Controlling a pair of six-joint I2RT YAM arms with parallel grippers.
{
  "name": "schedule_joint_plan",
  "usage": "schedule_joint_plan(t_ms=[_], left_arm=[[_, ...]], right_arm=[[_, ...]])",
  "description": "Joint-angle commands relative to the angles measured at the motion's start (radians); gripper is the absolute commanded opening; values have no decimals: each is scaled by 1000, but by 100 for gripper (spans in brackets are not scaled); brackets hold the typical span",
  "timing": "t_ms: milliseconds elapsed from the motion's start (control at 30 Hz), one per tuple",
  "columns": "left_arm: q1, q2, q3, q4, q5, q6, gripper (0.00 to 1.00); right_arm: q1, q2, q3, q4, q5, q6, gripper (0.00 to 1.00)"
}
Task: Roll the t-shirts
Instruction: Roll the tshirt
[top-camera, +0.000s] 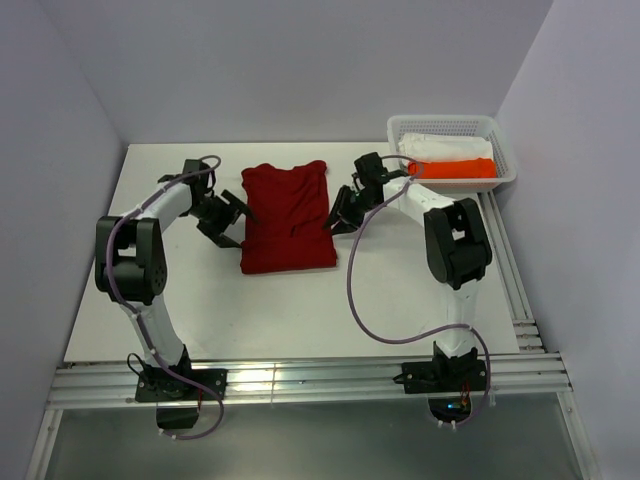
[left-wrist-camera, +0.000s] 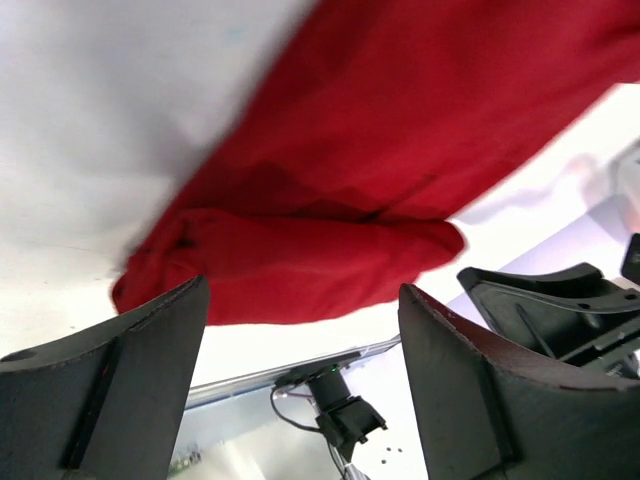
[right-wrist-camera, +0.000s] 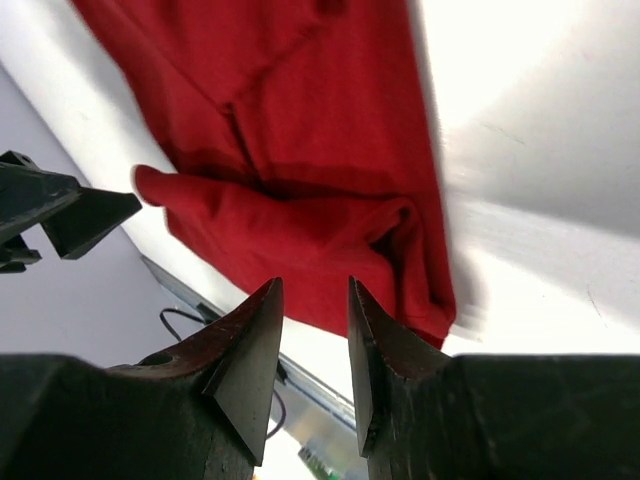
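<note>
Crimson t-shirt (top-camera: 288, 218) lies folded flat on our table (top-camera: 400, 290); our left gripper (top-camera: 233, 217) stands spread wide, right gripper (top-camera: 341, 214) narrowly parted, both empty.

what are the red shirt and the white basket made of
Red t-shirt: soft, matte woven or knit cloth, possibly cotton; it lies limp, with folds and creases. White basket: looks like rigid moulded plastic with a faint sheen; its walls are a regular lattice of small holes.

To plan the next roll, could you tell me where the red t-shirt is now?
In the top view the red t-shirt lies centrally, between the left pincer and right pincer, left of the white basket.
</note>
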Motion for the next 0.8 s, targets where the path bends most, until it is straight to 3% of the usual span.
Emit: schedule_joint_plan(t_ms=[0,133,233,333,367,600,767], left_arm=[[3,-90,96,20,7,15,82],[3,-142,124,21,-7,88,82],[0,-206,40,114,60,142,79],[-14,-254,-90,219,177,154,76],[-21,-268,-150,274,195,153,74],[-121,-234,-279,518,304,67,61],[-176,-203,-346,616,324,51,56]], right_arm=[[-12,-116,7,75,10,-7,40],[-12,-177,-53,179,-57,-29,40],[-9,-214,-131,281,-153,-11,37],[5,-217,-189,345,-205,14,32],[11,-213,-206,361,-214,20,25],[86,-150,-235,519,-291,118,0],[130,-104,-310,706,-337,213,0]])
